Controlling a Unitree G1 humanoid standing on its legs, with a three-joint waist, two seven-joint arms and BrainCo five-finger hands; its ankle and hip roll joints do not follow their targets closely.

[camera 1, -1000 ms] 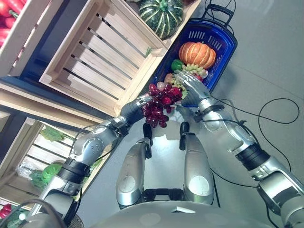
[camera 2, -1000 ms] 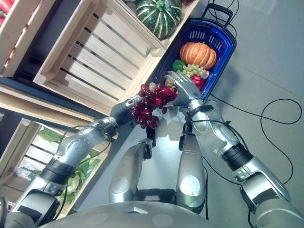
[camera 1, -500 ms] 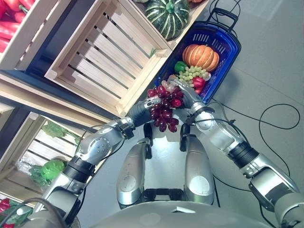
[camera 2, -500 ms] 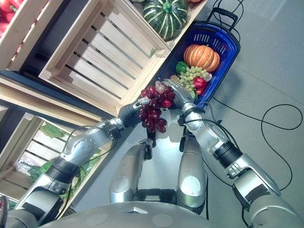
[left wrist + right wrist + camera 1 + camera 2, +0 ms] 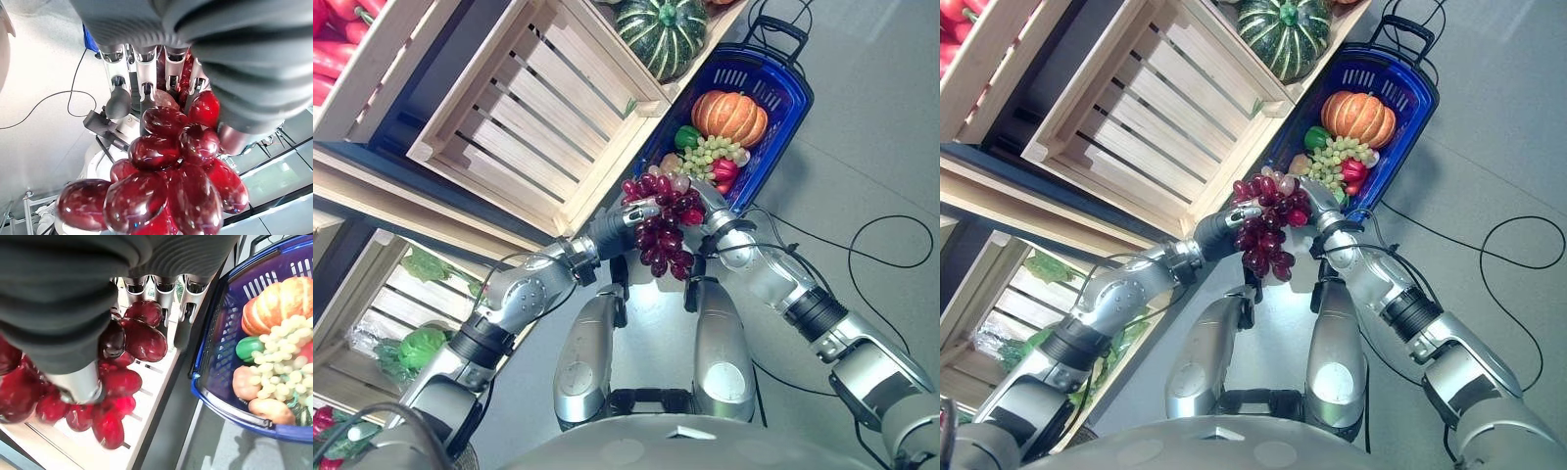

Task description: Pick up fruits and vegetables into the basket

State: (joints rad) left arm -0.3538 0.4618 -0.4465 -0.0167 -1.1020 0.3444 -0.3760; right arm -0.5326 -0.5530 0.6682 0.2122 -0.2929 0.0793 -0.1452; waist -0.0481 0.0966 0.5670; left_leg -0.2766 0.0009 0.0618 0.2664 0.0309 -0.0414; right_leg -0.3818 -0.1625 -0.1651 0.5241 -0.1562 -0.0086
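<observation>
At far left a lower wooden crate (image 5: 352,323) holds leafy greens (image 5: 416,348), and above it an empty slatted crate (image 5: 524,108) sits on the shelf, with a striped green squash (image 5: 663,34) in the crate beyond. The left hand (image 5: 625,217) reaches in from the lower left with its fingers (image 5: 146,73) curled over the top of a bunch of red grapes (image 5: 663,230), which hangs below them. The right hand (image 5: 700,201) meets the same bunch from the other side — its fingers (image 5: 164,291) and thumb are still closing on the grapes, so only the left hand grips it yet. The bunch hangs in the air just short of the blue basket (image 5: 783,117). The basket stands on the floor beside the shelf and holds an orange pumpkin (image 5: 729,115), green grapes (image 5: 707,154), a green pepper (image 5: 684,136) and a red fruit (image 5: 722,171).
</observation>
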